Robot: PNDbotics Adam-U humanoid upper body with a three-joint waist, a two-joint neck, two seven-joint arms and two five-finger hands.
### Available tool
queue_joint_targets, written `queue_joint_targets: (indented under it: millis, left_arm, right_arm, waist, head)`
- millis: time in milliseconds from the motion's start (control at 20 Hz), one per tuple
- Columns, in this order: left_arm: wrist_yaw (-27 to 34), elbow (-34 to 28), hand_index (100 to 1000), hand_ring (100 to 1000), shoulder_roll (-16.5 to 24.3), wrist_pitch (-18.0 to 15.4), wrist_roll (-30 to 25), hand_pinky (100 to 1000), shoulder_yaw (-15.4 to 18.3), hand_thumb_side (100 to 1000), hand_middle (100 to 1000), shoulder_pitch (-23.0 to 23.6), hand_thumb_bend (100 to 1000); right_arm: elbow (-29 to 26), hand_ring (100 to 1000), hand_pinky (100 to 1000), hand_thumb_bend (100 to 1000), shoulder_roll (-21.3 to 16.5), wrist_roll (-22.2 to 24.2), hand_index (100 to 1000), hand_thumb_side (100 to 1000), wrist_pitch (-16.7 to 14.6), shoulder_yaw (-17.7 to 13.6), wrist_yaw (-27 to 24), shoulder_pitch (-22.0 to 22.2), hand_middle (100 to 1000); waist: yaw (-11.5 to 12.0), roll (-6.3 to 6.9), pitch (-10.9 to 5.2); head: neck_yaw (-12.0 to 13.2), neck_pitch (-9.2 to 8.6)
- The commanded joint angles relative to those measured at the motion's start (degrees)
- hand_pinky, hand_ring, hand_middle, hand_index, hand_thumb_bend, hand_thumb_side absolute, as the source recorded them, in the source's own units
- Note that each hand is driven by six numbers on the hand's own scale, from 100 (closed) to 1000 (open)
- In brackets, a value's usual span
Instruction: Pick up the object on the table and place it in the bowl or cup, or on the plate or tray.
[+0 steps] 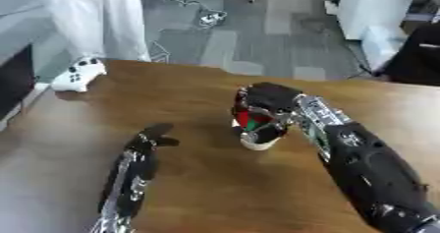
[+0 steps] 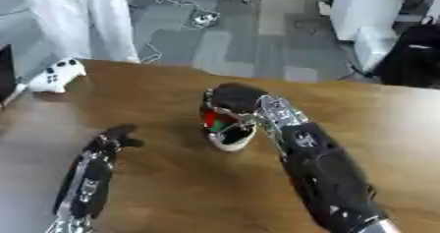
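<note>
Left eye view. One wooden table (image 1: 215,188). One right hand (image 1: 268,99), black, at the table's middle, fingers curled downward over one small white cup (image 1: 256,142) that stands directly below it. One red and green object (image 1: 250,120) sits between those curled fingers and the cup's mouth; whether it is inside the cup or just above the rim cannot be told. One left hand (image 1: 154,137), to the left of the right hand and well apart from it, lies low over the table with fingers straight and relaxed, holding nothing. One white game controller (image 1: 79,74) lies beyond the left hand, near the table's far left edge.

Right eye view. The same single right hand (image 2: 233,97) is bent over the same single cup (image 2: 230,139), fingers wrapped round the red and green object (image 2: 215,123) at the cup's opening. One left hand (image 2: 116,137) lies to the left of the cup, apart from it, fingers loosely extended, empty. One controller (image 2: 57,76) lies far beyond the left hand at the table's edge.
</note>
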Motion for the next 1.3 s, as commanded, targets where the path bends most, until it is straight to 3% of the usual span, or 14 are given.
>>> queue_joint_targets:
  millis: [50,800,1300]
  left_arm:
    - [-0.3,-0.7,766,662,0.3,-0.1,-0.3,1000,-0.2,815,731,-0.2,792]
    - [0.1,-1.1,763,657,-0.7,-0.3,-1.3,1000,-1.0,816,717,-0.8,794]
    - [0.0,-1.3,761,648,-1.1,-0.4,-1.3,1000,-1.1,816,714,-0.9,796]
  right_arm:
    - [-1.1,218,447,268,-0.1,-0.9,456,219,1.6,-1.3,0.8,-2.1,244]
    - [-1.1,224,441,261,4.1,-3.2,449,230,8.2,-5.2,7.5,0.6,242]
    - [-0.6,251,453,254,4.1,-4.8,446,233,11.2,-7.6,10.9,1.3,257]
  waist:
    - [0.3,0.23,-1.14]
    - [2.9,0.26,-0.07]
    - [3.6,0.41,0.81]
  head:
    - [-1.2,-1.19]
    - [-2.5,-3.61]
    - [-3.4,-4.23]
